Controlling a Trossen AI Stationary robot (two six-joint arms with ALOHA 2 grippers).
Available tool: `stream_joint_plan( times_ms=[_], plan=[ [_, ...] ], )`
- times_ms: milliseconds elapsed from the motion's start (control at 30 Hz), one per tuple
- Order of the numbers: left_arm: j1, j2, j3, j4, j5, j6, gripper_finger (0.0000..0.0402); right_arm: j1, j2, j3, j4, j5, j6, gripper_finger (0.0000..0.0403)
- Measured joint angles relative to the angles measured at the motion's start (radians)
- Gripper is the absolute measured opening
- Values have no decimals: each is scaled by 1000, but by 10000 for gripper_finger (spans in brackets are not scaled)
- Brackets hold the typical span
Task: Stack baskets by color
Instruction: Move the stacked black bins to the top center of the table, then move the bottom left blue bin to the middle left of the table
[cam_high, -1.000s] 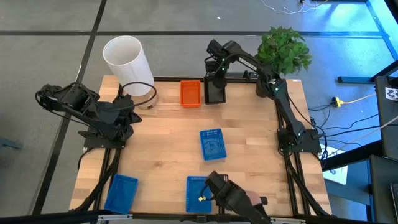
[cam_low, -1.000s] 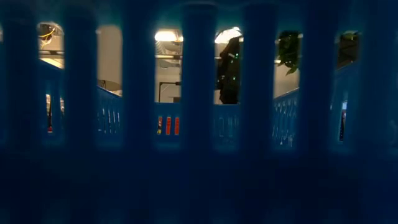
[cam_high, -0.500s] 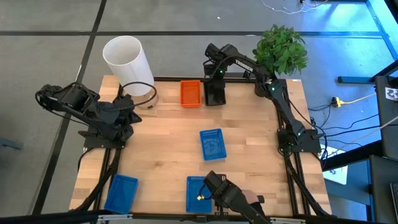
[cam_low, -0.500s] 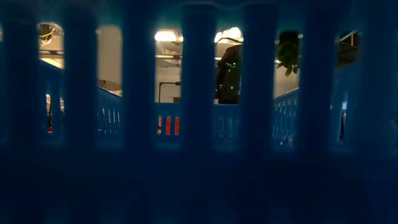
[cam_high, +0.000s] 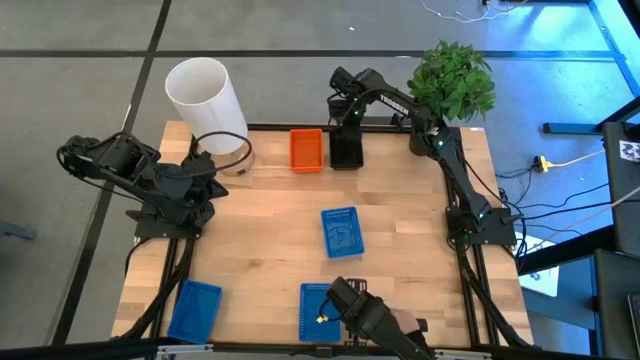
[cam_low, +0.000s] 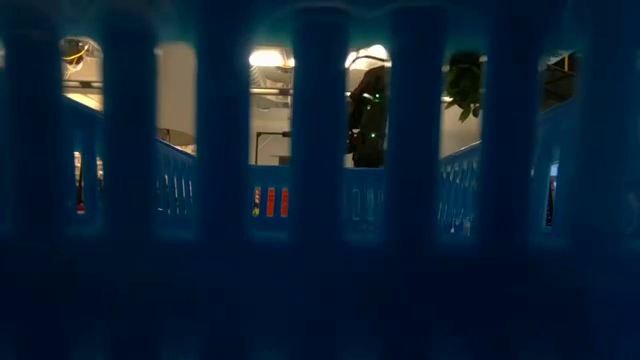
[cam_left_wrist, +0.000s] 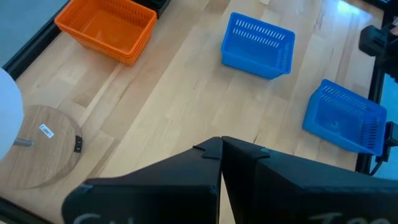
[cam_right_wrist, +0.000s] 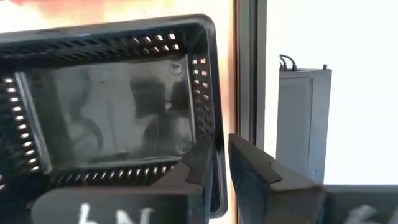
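A black basket (cam_high: 346, 150) sits on the table at the far edge, right of an orange basket (cam_high: 306, 150). My right gripper (cam_high: 345, 118) hangs over it, pointing down and slightly open, one finger (cam_right_wrist: 198, 163) inside the basket and the other (cam_right_wrist: 252, 169) outside its side wall (cam_right_wrist: 216, 134). Three blue baskets lie apart: mid-table (cam_high: 341, 231), near left (cam_high: 195, 308) and near middle (cam_high: 318, 308). My left gripper (cam_left_wrist: 221, 148) is shut on nothing and waits above the table's left side (cam_high: 207, 186). My right gripper straddles the black basket's side wall (cam_right_wrist: 216, 134) from above, one finger inside and one outside. A strip of light shows between the wall and the outer finger. Whether the inner finger touches the wall, I cannot tell. The basket sits flat on the table.
A tall white cylinder (cam_high: 200, 90) and a round wooden disc (cam_high: 228, 152) stand at the far left. A potted plant (cam_high: 455, 80) stands at the far right. A dark device (cam_high: 368, 315) sits at the near edge. A blue basket's mesh (cam_low: 320, 250) fills the low view.
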Motion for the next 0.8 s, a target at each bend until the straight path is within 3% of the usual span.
stream_joint_plan(
  times_ms=[400, 567, 800],
  plan=[
    [0, 0, -1, -7, 48, 1, 0, 77, -185, 0, -41, -41, 21, 54],
    [0, 0, -1, -7, 147, -23, 0, 171, -312, 0, -43, -54, 23, 54],
    [0, 0, -1, -7, 375, -23, 0, 325, -448, 0, -39, -53, 56, 55]
  ],
)
